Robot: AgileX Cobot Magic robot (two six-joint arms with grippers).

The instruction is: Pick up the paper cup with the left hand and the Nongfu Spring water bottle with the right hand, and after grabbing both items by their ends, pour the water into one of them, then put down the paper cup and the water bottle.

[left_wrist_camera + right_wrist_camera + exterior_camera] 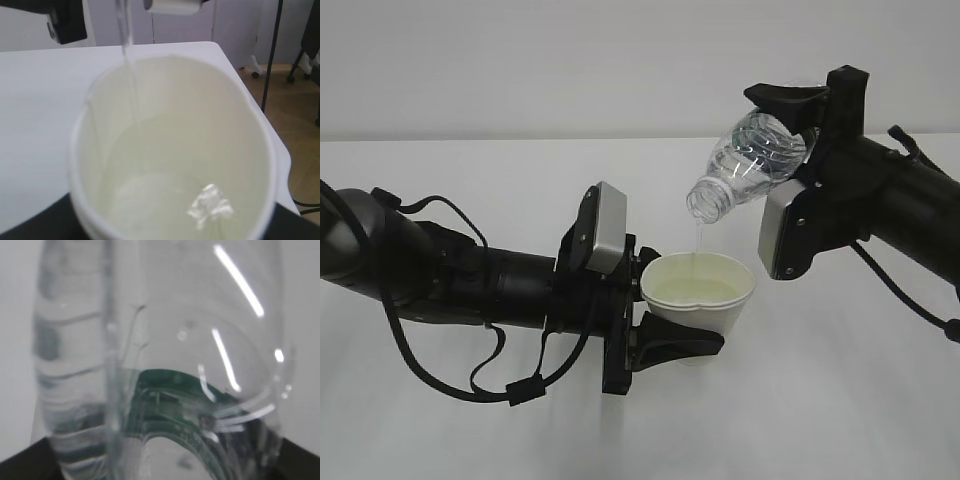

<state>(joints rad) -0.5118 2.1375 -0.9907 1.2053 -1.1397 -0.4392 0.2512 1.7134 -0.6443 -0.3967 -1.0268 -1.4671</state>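
My left pincer (665, 305) grips paper cup (705, 300); right pincer (800, 125) grips tilted Nongfu Spring water bottle (750, 160) at cup's 1 o'clock, water (696, 240) streaming in.

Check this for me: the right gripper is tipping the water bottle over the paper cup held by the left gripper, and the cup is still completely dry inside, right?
Not quite. The cup is not dry: the left wrist view shows the water already pooled in the paper cup, with a thin stream falling in. The rest holds: the right gripper tips the water bottle over the cup, which the left gripper holds.
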